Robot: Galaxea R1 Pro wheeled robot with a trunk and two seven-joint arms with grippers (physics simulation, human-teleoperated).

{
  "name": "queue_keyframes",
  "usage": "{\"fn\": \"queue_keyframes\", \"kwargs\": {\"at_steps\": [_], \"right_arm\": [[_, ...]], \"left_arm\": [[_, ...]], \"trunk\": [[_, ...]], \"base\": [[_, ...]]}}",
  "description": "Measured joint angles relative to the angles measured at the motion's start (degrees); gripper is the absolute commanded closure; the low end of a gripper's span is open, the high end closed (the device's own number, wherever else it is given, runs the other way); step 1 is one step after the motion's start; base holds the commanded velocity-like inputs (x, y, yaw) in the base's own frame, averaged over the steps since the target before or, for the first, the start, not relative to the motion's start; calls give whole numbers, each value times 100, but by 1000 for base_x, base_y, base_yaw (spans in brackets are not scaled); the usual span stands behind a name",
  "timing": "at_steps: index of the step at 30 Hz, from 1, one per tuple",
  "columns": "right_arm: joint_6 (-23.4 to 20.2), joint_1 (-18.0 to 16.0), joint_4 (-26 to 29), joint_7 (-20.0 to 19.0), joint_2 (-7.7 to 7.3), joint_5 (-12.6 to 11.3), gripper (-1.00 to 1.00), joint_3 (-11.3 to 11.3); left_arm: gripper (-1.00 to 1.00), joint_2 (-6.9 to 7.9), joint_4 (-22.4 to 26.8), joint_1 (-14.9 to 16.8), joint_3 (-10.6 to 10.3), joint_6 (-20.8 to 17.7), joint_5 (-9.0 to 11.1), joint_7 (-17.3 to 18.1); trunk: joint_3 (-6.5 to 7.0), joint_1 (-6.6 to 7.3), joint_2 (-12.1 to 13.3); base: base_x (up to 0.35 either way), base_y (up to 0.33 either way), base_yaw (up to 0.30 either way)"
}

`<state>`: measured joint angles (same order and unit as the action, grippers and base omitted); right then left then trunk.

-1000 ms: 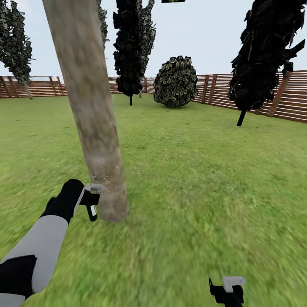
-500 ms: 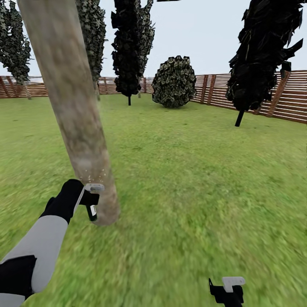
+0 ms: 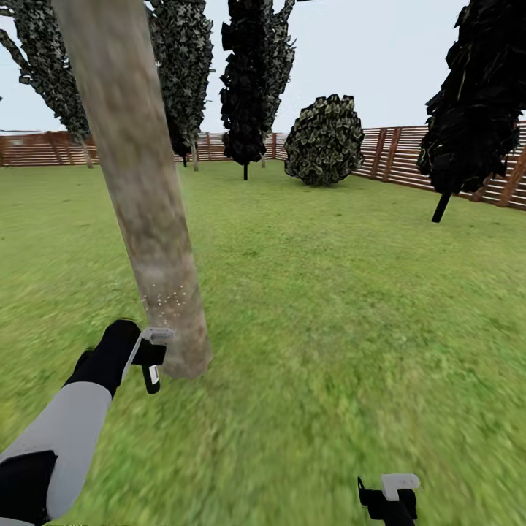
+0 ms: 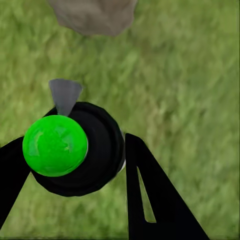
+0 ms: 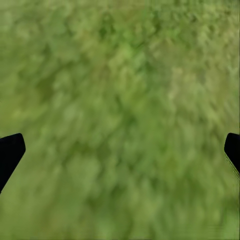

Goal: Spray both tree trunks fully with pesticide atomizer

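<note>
A thick, pale grey-brown tree trunk [image 3: 150,219] leans up from the lawn at the left of the head view. Fine white specks of pesticide [image 3: 165,299] dot its lower part. My left gripper [image 3: 151,356] is shut on the pesticide atomizer [image 3: 153,375], a small dark bottle with a pale label, held just left of the trunk's base. From the left wrist the atomizer [image 4: 102,150] is a black round body with a bright green cap and a grey nozzle aimed towards the trunk base [image 4: 92,15], gripped between the left gripper [image 4: 70,150]. My right gripper [image 3: 391,498] hangs open over grass.
Green lawn [image 3: 351,307] spreads all around, ringed by a reddish-brown slat fence [image 3: 398,157]. Near-black narrow trees [image 3: 248,80] and a round dark bush [image 3: 324,140] stand far back; another dark tree [image 3: 475,102] stands at the right. Only grass [image 5: 120,120] lies under the right gripper.
The whole view has swung, so the background sits further right. My left gripper with the atomizer sits slightly lower beside the trunk base. White specks still show on the trunk.
</note>
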<state>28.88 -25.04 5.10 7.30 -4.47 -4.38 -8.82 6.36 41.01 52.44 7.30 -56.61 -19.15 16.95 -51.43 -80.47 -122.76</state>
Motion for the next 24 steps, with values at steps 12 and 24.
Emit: {"fn": "queue_keyframes", "kwargs": {"at_steps": [12, 24], "right_arm": [[-1, 2, -4, 0, -5, 0, -100, -1], [0, 1, 2, 0, 1, 0, -100, -9]], "left_arm": [[100, -6, -18, -191, 211, 41, 11, -9], [100, -50, -115, -1069, 605, 684, 35, -409]], "trunk": [[0, 1, 0], [0, 0, 0]], "base": [[211, -215, 15], [207, -211, 119]]}}
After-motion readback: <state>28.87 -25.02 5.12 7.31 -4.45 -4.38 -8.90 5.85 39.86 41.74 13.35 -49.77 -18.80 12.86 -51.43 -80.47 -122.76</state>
